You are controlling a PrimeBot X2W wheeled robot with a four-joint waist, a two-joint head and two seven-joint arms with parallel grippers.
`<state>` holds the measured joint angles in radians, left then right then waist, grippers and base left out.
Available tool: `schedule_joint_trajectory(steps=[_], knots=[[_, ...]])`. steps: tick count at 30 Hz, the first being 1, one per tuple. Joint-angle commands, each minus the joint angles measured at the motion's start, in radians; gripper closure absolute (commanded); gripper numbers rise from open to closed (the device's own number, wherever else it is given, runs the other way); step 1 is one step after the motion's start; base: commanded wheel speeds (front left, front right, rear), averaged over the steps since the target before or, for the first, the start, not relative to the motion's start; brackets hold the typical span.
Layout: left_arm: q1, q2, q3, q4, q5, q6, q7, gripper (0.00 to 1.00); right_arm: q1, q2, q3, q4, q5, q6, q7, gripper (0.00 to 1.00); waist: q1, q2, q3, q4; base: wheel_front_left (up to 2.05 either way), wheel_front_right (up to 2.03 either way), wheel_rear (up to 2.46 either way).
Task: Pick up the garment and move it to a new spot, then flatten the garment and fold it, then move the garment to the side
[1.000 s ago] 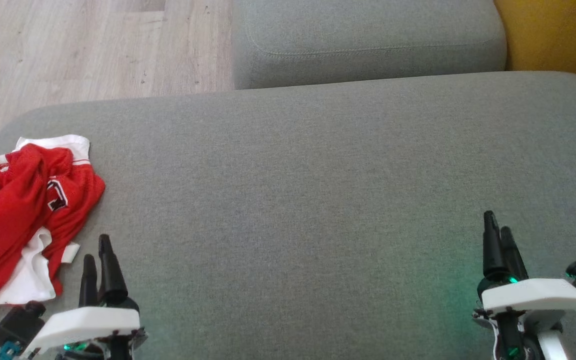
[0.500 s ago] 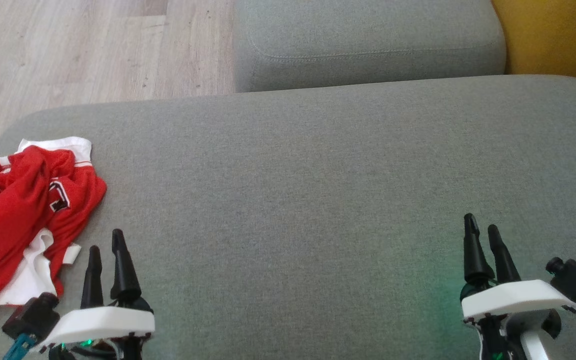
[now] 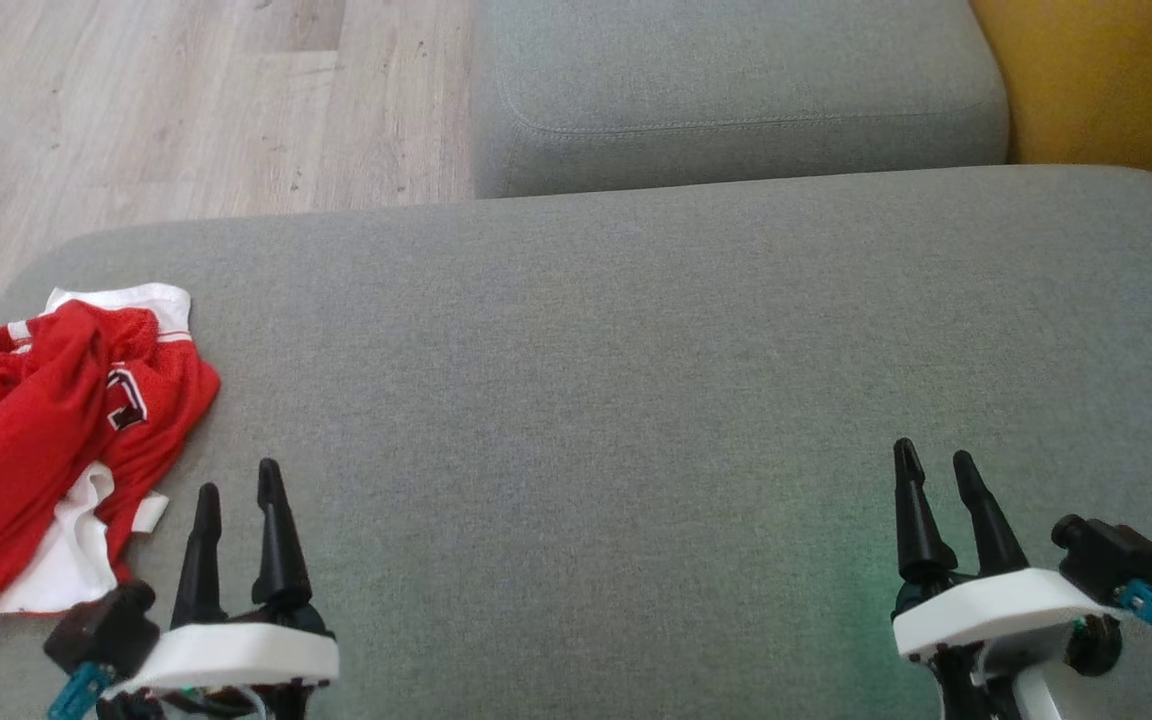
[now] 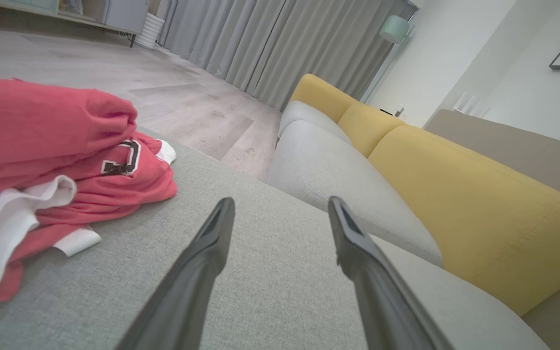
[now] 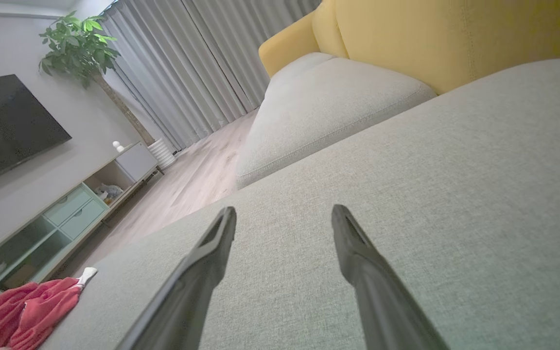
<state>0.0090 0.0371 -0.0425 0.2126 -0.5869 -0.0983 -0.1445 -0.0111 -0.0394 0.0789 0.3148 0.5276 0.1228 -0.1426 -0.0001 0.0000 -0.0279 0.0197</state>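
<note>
The garment (image 3: pixel 46 430) is a crumpled red and white jersey with a dark number patch, lying in a heap at the left end of the grey sofa cushion (image 3: pixel 586 380). It also appears as the garment (image 4: pixel 51 155) at the left of the left wrist view and as the garment (image 5: pixel 22 308) in the lower left corner of the right wrist view. My left gripper (image 3: pixel 236 485) hovers open just right of the heap, empty, clear of the cloth. My right gripper (image 3: pixel 931 460) stands open and empty over the cushion's right part.
A second grey cushion (image 3: pixel 736 90) lies beyond the seat, with a yellow backrest (image 3: pixel 1106 80) at the far right. Wooden floor (image 3: pixel 156 100) runs past the cushion's far left edge. A TV cabinet (image 5: pixel 66 214) and curtains (image 5: pixel 197 68) stand across the room.
The head view has tilted, so the whole scene sits lower. Both grippers have drawn inward in the view. The garment has not moved on the cushion.
</note>
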Motion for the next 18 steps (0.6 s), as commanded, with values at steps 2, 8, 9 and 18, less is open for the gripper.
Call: schedule_joint_trajectory(steps=[2,8,9,18], knots=[[-0.020,0.011,0.009,-0.027,0.055,-0.004,-0.020,0.00,-0.040,-0.009,0.024,-0.032,-0.055,0.006,-0.022,0.00,0.0001,0.0000,-0.002,0.000,0.00,0.00,0.00],[-0.015,0.011,0.011,-0.023,0.111,0.012,-0.040,0.00,-0.039,-0.009,0.011,-0.038,-0.146,0.006,-0.043,0.00,0.0001,0.0000,-0.005,-0.001,0.00,0.00,0.00],[-0.014,0.011,0.011,-0.024,0.123,0.012,-0.043,0.00,-0.039,-0.009,0.009,-0.039,-0.159,0.006,-0.046,0.00,0.0001,0.0000,-0.005,-0.001,0.00,0.00,0.00],[-0.016,0.012,0.014,-0.025,0.258,0.038,-0.070,0.00,-0.044,-0.010,-0.005,-0.048,-0.274,0.007,-0.072,0.00,0.0001,0.0000,-0.005,-0.003,0.00,0.00,0.00]])
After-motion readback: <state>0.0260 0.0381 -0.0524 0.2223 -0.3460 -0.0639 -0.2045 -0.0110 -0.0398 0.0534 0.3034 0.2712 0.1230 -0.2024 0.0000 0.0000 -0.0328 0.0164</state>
